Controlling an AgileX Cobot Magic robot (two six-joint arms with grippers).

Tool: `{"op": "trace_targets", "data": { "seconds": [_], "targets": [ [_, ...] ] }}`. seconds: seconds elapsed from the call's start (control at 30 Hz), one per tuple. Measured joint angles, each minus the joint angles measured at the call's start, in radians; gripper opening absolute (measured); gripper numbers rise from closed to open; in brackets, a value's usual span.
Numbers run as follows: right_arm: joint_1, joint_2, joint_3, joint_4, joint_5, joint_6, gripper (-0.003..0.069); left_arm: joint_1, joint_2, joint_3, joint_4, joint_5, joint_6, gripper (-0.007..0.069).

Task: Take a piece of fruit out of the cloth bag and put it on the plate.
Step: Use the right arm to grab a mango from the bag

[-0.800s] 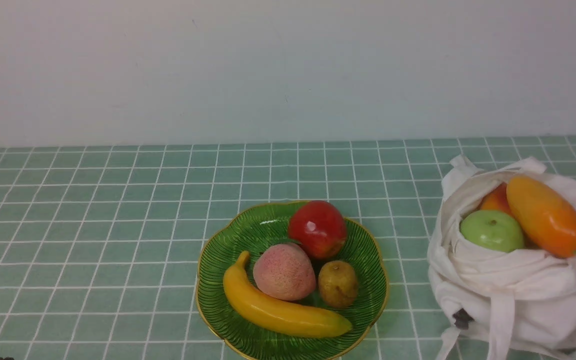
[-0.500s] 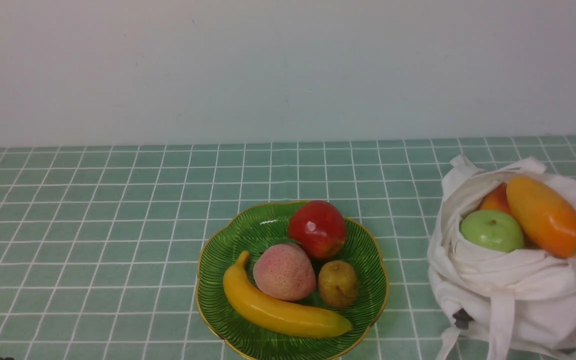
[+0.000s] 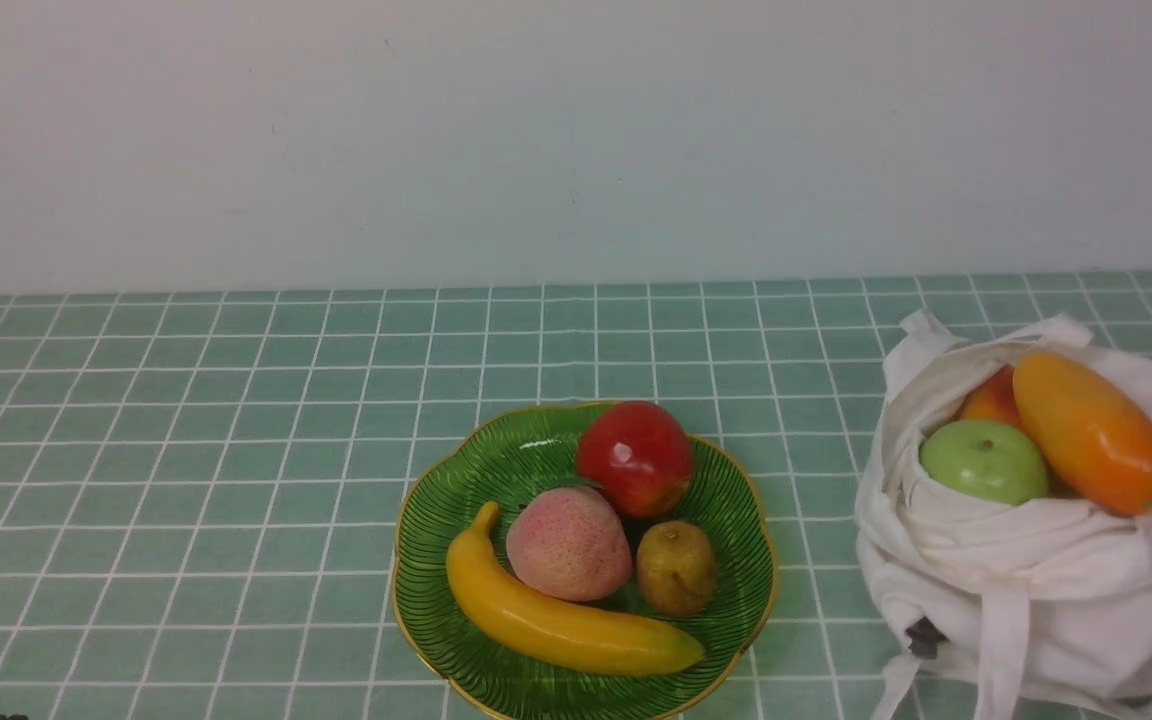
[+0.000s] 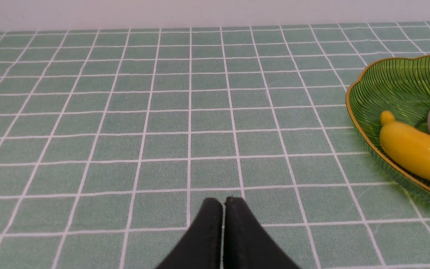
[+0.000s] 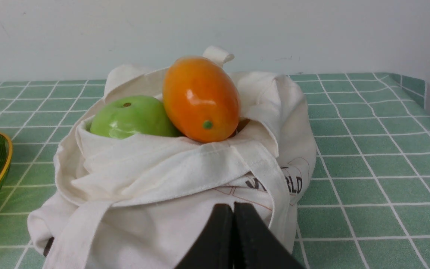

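The mango (image 3: 1094, 432) lies in the open mouth of the cloth bag (image 3: 1016, 590), which slumps toward the right edge of the tabletop (image 3: 186, 450), on the near side. The fruit rests tilted on top of the other contents, with most of its glossy orange length above the folded fabric rim. A green apple (image 3: 983, 460) presses against its left flank, and an orange-red peach-like fruit (image 3: 991, 398) shows partly behind the two. The bag's strap (image 3: 1001, 650) hangs down its front, and a small dark tag (image 3: 924, 637) sits low on its left side.

The green ribbed plate (image 3: 496, 460) stands mid-table toward the near edge, well apart from the bag. It is crowded: a red apple (image 3: 635, 457) sits at its far side, a pink peach (image 3: 568, 543) in the middle, a small brownish-green fruit (image 3: 676, 567) just right of the peach, and a banana (image 3: 556, 620) curves along the near side. Only its left part is bare.

The right gripper (image 5: 233, 207) is closed and empty, its fingers pressed together, low in front of the bag and facing its printed side, below the mango. The left gripper (image 4: 223, 201) is likewise closed on nothing, over bare checked cloth left of the plate. Neither arm shows in the front view.
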Motion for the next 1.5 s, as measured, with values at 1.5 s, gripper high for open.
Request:
{"op": "trace_targets", "data": {
  "seconds": [1.5],
  "targets": [
    [-0.001, 0.000, -0.043, 0.624, -0.570, 0.010, -0.0013, 0.000, 0.000, 0.000, 0.000, 0.000, 0.000, -0.0008]
  ]
}}
